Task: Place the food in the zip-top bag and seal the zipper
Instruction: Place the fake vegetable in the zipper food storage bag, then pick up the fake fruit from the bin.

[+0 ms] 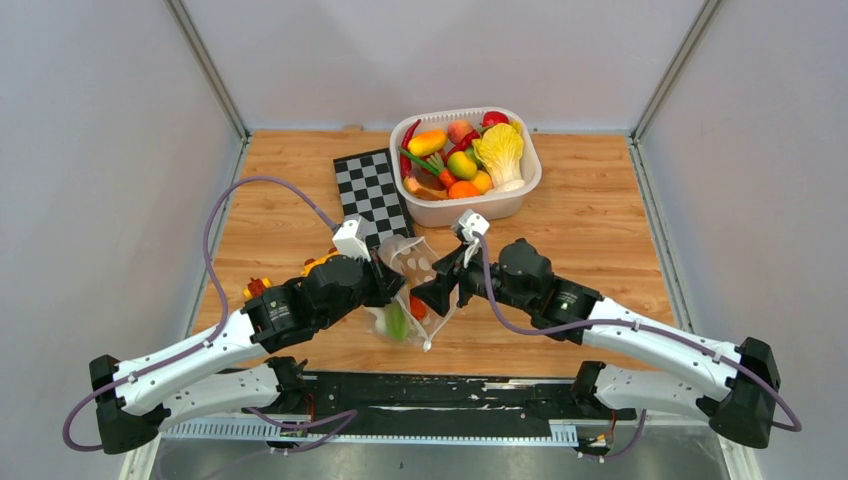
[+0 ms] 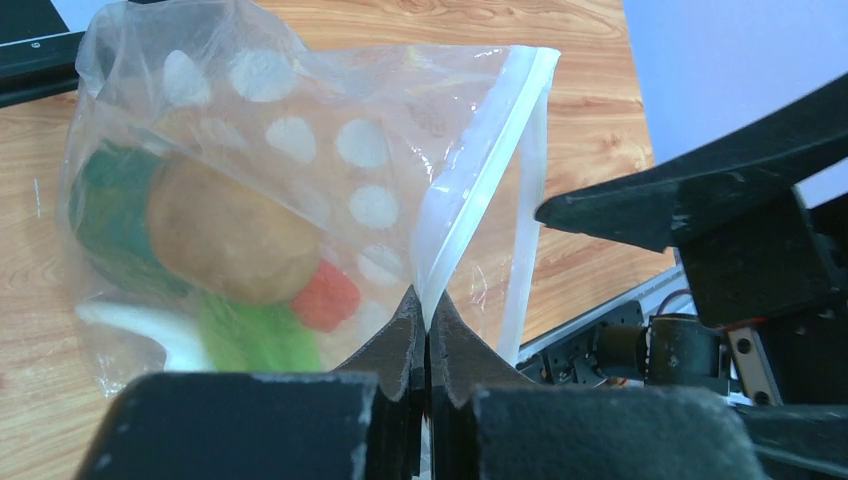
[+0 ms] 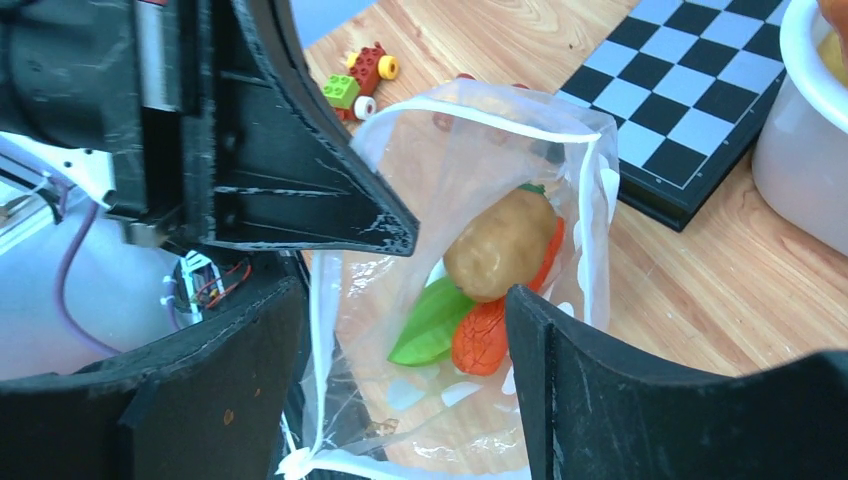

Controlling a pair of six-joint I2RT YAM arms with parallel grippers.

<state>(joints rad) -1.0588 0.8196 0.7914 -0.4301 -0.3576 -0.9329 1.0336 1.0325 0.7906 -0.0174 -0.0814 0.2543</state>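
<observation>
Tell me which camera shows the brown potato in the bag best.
Right wrist: it looks into the open bag at the potato. Left wrist shows it blurred through the plastic. Top view: cannot make it out.

Bright, even, diffuse light from above fills all three views, leaving only soft shadows under the arms (image 1: 200, 350) on the wooden worktop (image 1: 600, 210), while the left wrist view runs soft, its near fingers (image 2: 400, 345) and the food (image 2: 230, 235) inside the zip-top bag (image 2: 470, 130) blurred.
</observation>
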